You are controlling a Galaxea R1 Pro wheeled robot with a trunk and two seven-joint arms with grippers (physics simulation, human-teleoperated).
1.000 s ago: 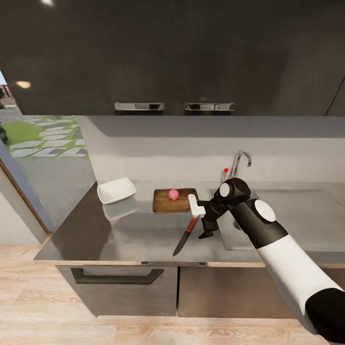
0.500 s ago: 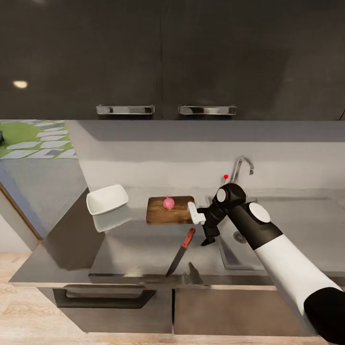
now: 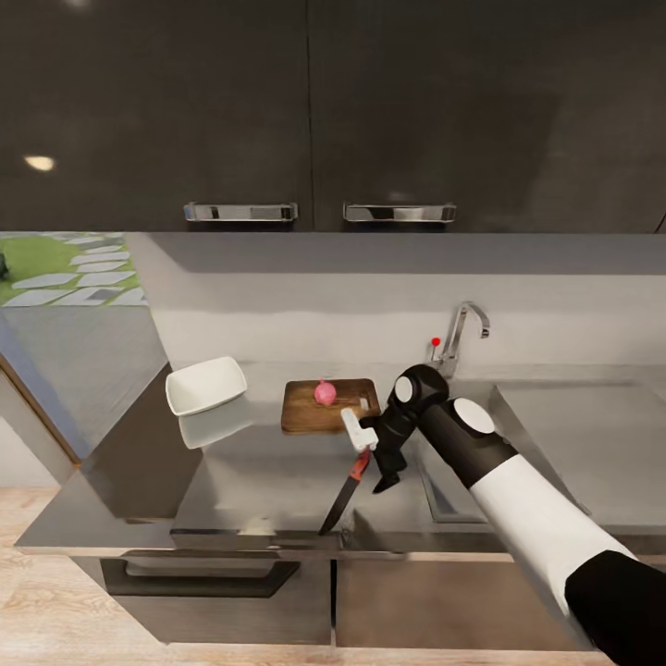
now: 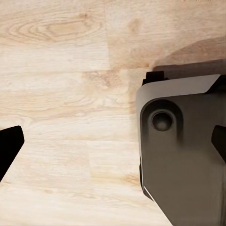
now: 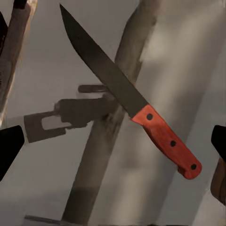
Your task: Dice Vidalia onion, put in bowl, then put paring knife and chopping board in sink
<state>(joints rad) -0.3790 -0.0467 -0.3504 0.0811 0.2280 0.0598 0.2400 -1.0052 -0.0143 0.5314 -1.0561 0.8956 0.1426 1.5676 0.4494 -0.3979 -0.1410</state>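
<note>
Right gripper hovers above the paring knife, fingers apart. Knife lies flat near the countertop's front edge, the chopping board behind it holding the pink onion. Left gripper fingers are spread over wooden floor.

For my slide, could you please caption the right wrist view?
Open right gripper poised above the red-handled paring knife lying on the grey countertop.

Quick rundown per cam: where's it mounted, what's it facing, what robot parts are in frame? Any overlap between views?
Head: up on the head, looking forward and down at the countertop with board, onion, bowl, sink; right arm and right claw show.
Left wrist: on the left arm, facing wooden floor; dark fingertips and a grey robot part show.
Right wrist: on the right arm, facing down at the knife on the countertop; open fingertips at the edges.
Shared: head and right wrist both see the knife.
</note>
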